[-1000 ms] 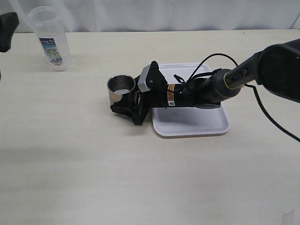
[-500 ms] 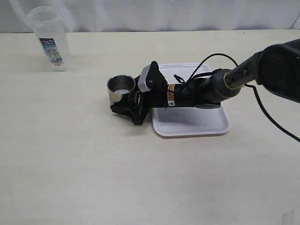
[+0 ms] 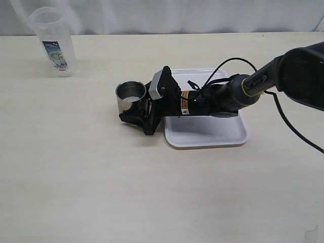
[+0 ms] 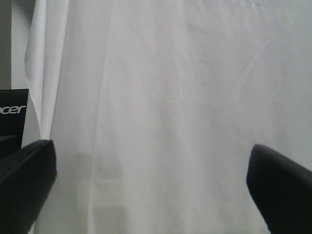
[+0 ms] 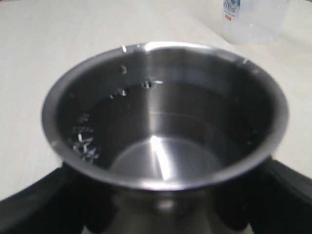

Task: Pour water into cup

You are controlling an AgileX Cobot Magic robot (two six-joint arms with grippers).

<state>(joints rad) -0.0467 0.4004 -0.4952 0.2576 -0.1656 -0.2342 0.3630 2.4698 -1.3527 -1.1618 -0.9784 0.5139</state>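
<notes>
The shiny steel cup (image 3: 130,94) stands on the table just left of the tray. My right gripper (image 3: 133,108) lies low over the table with one finger on each side of the cup, shut on it. In the right wrist view the cup (image 5: 165,78) fills the frame, with clear water (image 5: 195,136) inside and droplets on its wall; the right gripper (image 5: 163,212) has dark fingers (image 5: 34,204) flanking the cup. The tall translucent labelled container (image 3: 53,43) stands far back left, also in the right wrist view (image 5: 251,19). My left gripper (image 4: 151,190) is open, facing a white curtain.
A white rectangular tray (image 3: 202,142) lies under the right arm's wrist. The right arm's black cable (image 3: 283,119) loops over the table's right side. A white curtain (image 3: 177,15) hangs behind the table's far edge.
The left gripper, visible at the exterior view's top left edge one second ago, has moved out of that view. The right gripper and cup have not moved.
</notes>
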